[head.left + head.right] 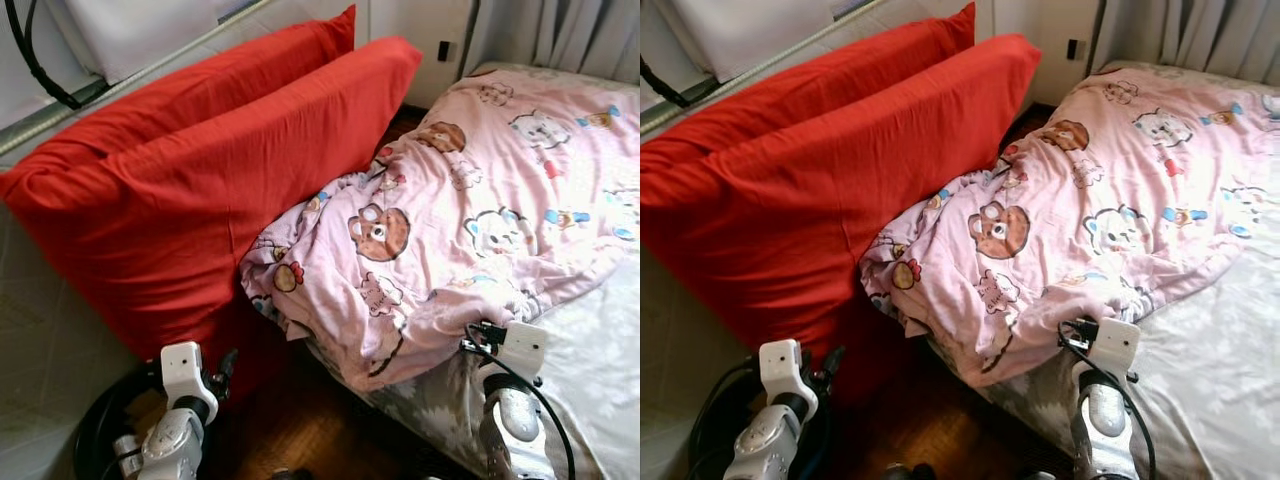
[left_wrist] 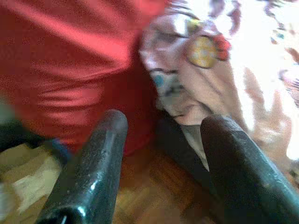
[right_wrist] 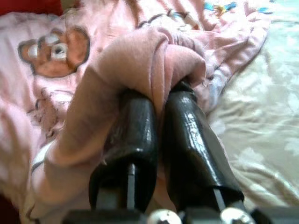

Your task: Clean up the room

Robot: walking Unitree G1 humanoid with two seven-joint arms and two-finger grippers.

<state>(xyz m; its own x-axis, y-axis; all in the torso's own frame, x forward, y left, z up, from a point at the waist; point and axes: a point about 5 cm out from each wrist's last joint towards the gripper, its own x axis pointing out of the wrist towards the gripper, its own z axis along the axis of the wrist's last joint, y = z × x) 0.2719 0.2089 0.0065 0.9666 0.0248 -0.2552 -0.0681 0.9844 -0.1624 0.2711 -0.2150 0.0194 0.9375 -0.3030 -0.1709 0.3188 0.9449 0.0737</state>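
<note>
A pink blanket (image 1: pixel 470 190) printed with cartoon bears lies crumpled across the bed, and its near edge hangs over the bed's side. My right gripper (image 3: pixel 161 95) is shut on a fold of that edge, with the cloth draped over both fingers (image 3: pixel 135 135). Two big red pillows (image 1: pixel 220 170) lean against the wall on the left, touching the blanket. Low beside the nearer pillow, my left gripper (image 2: pixel 166 126) is open and holds nothing, above the wooden floor.
A grey-white patterned sheet (image 1: pixel 600 360) covers the mattress at the right. The dark wooden floor (image 1: pixel 300 430) shows in the narrow gap between pillows and bed. A black cable loop (image 1: pixel 90 430) lies at the lower left. Curtains (image 1: pixel 580 35) hang behind the bed.
</note>
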